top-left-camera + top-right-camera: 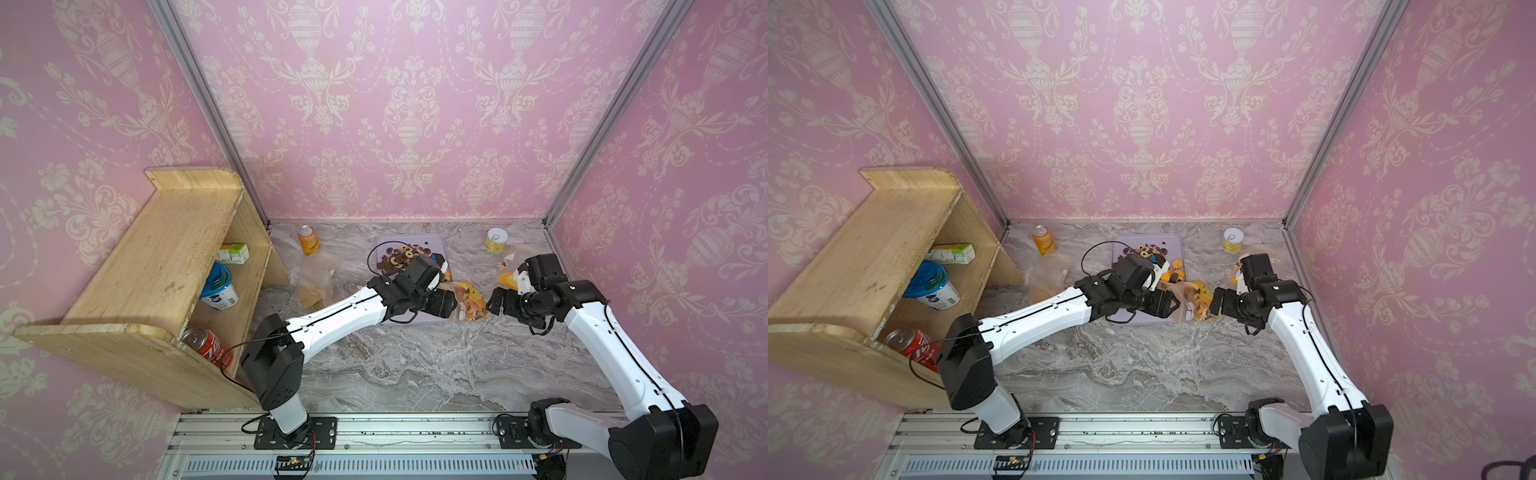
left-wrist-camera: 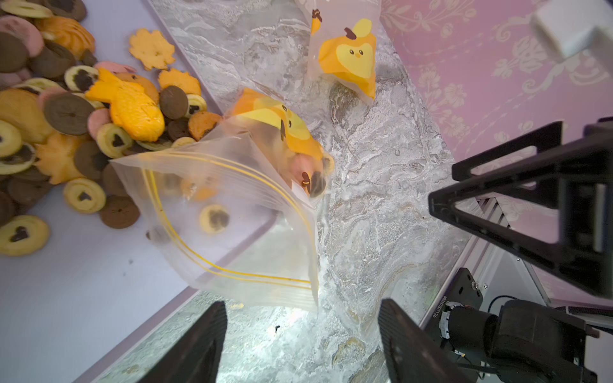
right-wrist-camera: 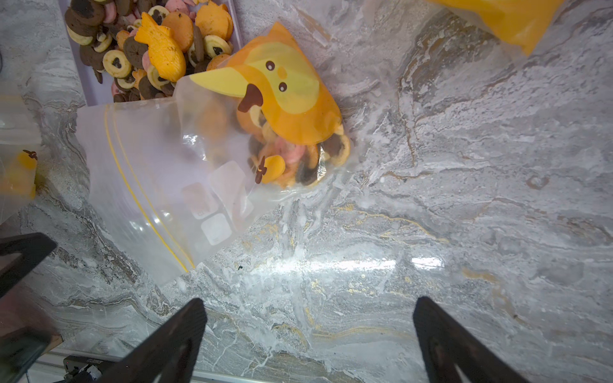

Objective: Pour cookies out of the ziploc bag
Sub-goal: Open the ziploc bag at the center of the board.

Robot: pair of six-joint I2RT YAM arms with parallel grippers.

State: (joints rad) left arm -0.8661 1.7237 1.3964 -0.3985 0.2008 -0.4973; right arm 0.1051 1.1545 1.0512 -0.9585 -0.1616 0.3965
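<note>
Both my hands are released: my left gripper (image 2: 302,306) holds its fingers spread with nothing between them, just short of the ziploc bag (image 2: 232,212), and my right gripper (image 3: 310,303) gapes wide over the bare marble table (image 3: 431,215), empty too. In a top view the bag lies slumped at the 4 o'clock corner of the lavender tray (image 1: 438,245), its mouth overlapping the rim, with my left gripper at its 9 o'clock and my right at its 3 o'clock. Most cookies (image 2: 66,112) are heaped toward the tray's 12 o'clock end, while a few sit inside the bag's closed end.
</note>
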